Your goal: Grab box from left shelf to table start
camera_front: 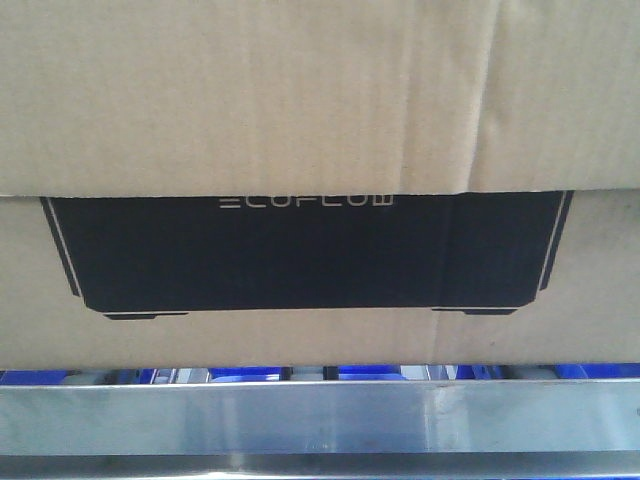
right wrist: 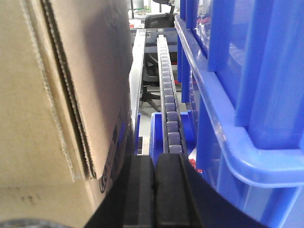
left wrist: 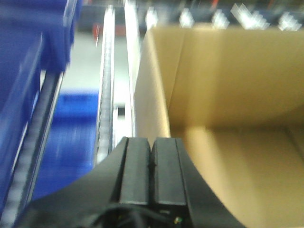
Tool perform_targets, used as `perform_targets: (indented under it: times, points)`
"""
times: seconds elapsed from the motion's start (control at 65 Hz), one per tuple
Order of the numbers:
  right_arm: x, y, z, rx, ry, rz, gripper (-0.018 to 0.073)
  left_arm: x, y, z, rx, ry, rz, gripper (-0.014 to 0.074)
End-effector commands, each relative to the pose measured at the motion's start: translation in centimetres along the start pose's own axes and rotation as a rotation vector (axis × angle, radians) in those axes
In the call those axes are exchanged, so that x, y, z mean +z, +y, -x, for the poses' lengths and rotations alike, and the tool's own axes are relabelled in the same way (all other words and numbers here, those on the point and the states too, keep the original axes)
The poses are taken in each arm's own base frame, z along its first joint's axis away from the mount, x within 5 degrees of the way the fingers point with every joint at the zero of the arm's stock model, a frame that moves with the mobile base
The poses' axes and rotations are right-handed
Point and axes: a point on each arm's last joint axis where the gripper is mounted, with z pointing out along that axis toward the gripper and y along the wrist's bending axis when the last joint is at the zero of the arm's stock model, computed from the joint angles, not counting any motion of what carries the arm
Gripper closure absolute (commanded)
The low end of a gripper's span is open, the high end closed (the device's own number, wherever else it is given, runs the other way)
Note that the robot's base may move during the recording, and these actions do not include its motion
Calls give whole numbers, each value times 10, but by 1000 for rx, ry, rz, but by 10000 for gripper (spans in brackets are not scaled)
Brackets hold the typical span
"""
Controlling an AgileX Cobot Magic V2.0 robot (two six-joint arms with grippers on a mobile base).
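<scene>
A brown cardboard box [camera_front: 320, 100] with a black printed panel [camera_front: 300, 255] fills the front view, sitting on a roller shelf. My left gripper [left wrist: 152, 142] is shut and empty, beside the box's left side wall [left wrist: 156, 95]; the box's open inside shows to its right. My right gripper [right wrist: 155, 161] is shut and empty, beside the box's right side [right wrist: 66, 95], in the gap between the box and a blue bin [right wrist: 247, 95].
A metal shelf rail [camera_front: 320, 415] runs across below the box. Roller tracks [right wrist: 168, 104] run along the shelf. Blue bins stand at the left [left wrist: 28, 71] and right of the box. A metal rail [left wrist: 107, 85] lies left of the box.
</scene>
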Motion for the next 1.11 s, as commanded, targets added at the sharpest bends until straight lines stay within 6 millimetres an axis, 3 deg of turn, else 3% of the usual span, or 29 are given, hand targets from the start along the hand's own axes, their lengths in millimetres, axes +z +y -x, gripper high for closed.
perform_targets:
  times: [0.0,0.061,0.169,0.261,0.723,1.091]
  points:
    - [-2,1,15,-8,-115,1,509,7,-3,19,-6,-17,-1,672]
    - [-2,1,15,-8,-115,1,509,14,-4,23,-14,16,0,603]
    - [-2,1,15,-8,-115,1,509,23,-8,30,-38,40,-14,403]
    - [-2,1,15,-8,-115,1,509,28,-10,34,-53,55,-23,335]
    - [-2,1,15,-8,-115,1,509,43,-13,57,-60,243,22,333]
    - [-2,1,15,-8,-115,1,509,64,-16,54,-68,326,22,333]
